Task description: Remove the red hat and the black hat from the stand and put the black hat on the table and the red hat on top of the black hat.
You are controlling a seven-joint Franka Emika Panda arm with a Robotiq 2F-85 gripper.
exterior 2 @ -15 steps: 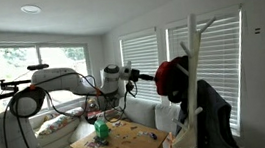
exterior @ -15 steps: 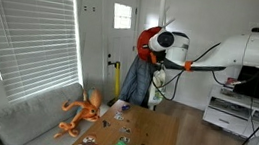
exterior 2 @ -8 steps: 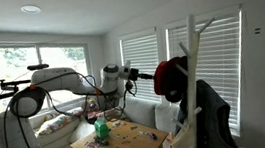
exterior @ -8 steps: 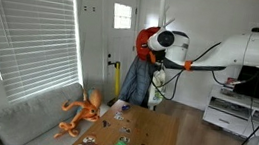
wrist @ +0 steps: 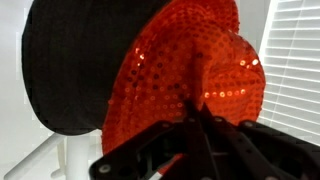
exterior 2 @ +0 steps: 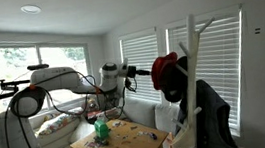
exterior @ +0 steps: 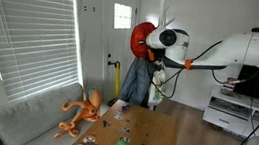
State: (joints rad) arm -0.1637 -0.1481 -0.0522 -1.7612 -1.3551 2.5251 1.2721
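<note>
The red hat [wrist: 190, 65], covered in sequins, fills the wrist view. My gripper [wrist: 196, 118] is shut on its brim. The black hat [wrist: 70, 70] sits right behind it on the white stand [wrist: 62, 158]. In both exterior views my gripper [exterior: 154, 50] [exterior 2: 143, 74] holds the red hat [exterior: 143, 34] [exterior 2: 165, 66] at the top of the stand [exterior 2: 195, 47]. The black hat [exterior 2: 177, 92] hangs just below the red one. The table [exterior: 161, 137] [exterior 2: 130, 143] stands well below, with small objects on it.
A dark blue jacket [exterior: 133, 83] [exterior 2: 214, 115] hangs on the stand. An orange plush octopus [exterior: 82, 112] lies on the grey couch [exterior: 22, 121]. A green item [exterior 2: 102, 130] stands on the table. Window blinds are behind the stand.
The red hat has moved up and slightly away from the stand with my gripper. It now sits higher than the black hat. The black hat has not moved.
</note>
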